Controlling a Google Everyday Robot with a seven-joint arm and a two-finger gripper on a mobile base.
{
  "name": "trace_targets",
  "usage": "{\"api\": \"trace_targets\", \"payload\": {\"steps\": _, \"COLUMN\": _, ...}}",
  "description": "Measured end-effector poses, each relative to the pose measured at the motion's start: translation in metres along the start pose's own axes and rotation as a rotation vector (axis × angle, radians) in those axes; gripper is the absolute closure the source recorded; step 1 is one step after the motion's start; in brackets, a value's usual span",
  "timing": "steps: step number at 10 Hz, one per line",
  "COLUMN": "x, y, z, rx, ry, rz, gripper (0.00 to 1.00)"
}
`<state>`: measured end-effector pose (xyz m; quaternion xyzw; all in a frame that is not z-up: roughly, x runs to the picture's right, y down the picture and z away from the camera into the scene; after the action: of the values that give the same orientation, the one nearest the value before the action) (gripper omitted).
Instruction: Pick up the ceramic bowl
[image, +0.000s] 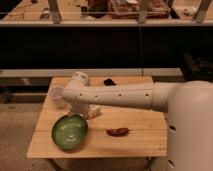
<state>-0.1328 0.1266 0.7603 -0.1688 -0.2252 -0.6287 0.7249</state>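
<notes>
The robot's white arm (120, 96) is reaching across the wooden table (145, 142) from the bulky body (192, 125), which is running off the right edge, and it is covering much of the tabletop behind the ceramic bowl (69, 132). The gripper (93, 111) is showing only as a pale stub poking out under the arm, just beside the bowl's upper right rim; the arm is hiding the rest, so I cannot tell whether it is spread or pressed together. The glossy green bowl is sitting in full view near the table's front left corner, with nothing gripping it. Behind the bowl, a pale cup (56, 95) is peeking out past the arm's elbow, partly covered. Right of the bowl a small reddish-brown thing (118, 131) is lying on the wood, too blurred to name. Farther behind the bowl, a small dark flat object (109, 82) is resting near the back edge. A row of dark dots along the arm is the only marking I am making out.
</notes>
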Motion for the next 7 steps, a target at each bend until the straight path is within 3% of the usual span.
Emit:
{"api": "trace_targets", "payload": {"steps": 2, "x": 0.0, "y": 0.0, "z": -0.001, "rx": -0.01, "ry": 0.005, "rz": -0.021, "gripper": 0.35}}
{"api": "trace_targets", "payload": {"steps": 4, "x": 0.009, "y": 0.005, "z": 0.011, "rx": -0.023, "ry": 0.011, "rz": -0.153, "gripper": 0.35}}
{"api": "trace_targets", "payload": {"steps": 6, "x": 0.012, "y": 0.019, "z": 0.034, "rx": -0.002, "ry": 0.015, "rz": -0.284, "gripper": 0.35}}
{"api": "trace_targets", "payload": {"steps": 7, "x": 0.013, "y": 0.024, "z": 0.047, "rx": 0.029, "ry": 0.014, "rz": -0.385, "gripper": 0.35}}
